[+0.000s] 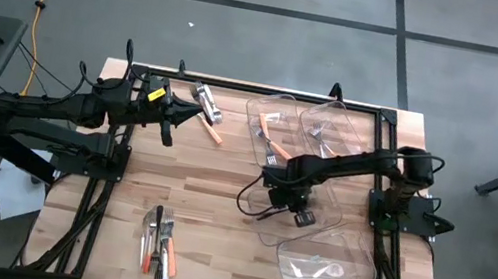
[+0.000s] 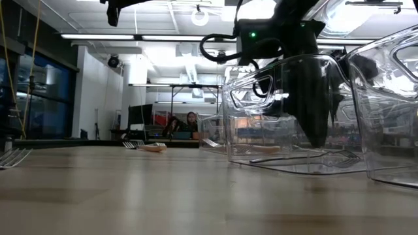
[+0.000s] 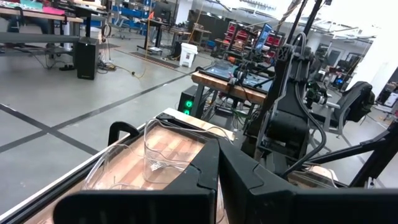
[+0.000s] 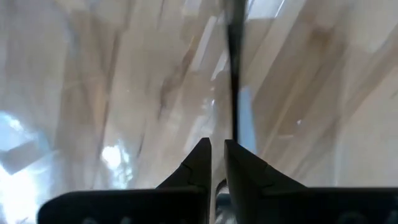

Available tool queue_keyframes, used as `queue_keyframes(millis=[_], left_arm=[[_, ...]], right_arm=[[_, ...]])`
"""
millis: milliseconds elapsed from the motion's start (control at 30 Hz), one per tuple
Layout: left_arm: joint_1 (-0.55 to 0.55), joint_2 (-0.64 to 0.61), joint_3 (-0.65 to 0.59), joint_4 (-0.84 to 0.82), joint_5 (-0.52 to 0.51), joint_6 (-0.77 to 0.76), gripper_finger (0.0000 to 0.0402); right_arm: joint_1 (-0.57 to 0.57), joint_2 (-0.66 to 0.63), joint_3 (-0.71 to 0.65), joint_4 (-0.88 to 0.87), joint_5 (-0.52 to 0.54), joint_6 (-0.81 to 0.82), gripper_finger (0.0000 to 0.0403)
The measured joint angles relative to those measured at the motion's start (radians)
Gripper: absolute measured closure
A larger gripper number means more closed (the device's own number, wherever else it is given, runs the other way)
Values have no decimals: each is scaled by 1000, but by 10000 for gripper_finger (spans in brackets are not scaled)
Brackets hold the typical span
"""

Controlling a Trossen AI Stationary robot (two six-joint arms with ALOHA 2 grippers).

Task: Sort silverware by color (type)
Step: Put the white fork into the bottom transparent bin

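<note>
Wooden table [image 1: 219, 195] under both arms, black frame round its edges. Left arm [image 1: 62, 108] stretched across the far left part of the table, raised clear of the wood; right arm [image 1: 356, 165] reaching in from the right side toward the middle. Four clear plastic bins on the right half: two at the far edge [image 1: 279, 114] [image 1: 338, 124], one in the middle [image 1: 317, 217] under the right arm, one at the near right [image 1: 324, 269]. Left gripper [image 1: 167, 132] clenched on nothing, hanging in the air near the far left cutlery. Right gripper [image 4: 216, 158] lowered inside the middle bin, fingers nearly together and closing just above a thin dark-handled piece of cutlery [image 4: 233, 74], type not clear through the plastic. Heap of silverware [image 1: 161, 243] at the near edge, left of centre, orange, white and metal handles mixed together. Small group of pieces [image 1: 206, 107] at the far edge near the left gripper, an orange-handled one [image 1: 212, 133] lying just beside it. Orange-handled piece [image 1: 279, 152] in the far left bin; pale pieces faintly seen in the other far bin and in the near right bin.
</note>
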Motion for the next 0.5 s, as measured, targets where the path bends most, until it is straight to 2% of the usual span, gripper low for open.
queue_keyframes(millis=[233, 500], left_arm=[[0, 0, 0, 0, 0, 0, 401], [0, 0, 0, -1, 0, 0, 401]], right_arm=[[-1, -89, -2, -58, -3, 3, 400], [-1, -235, -36, -36, -3, 73, 402]])
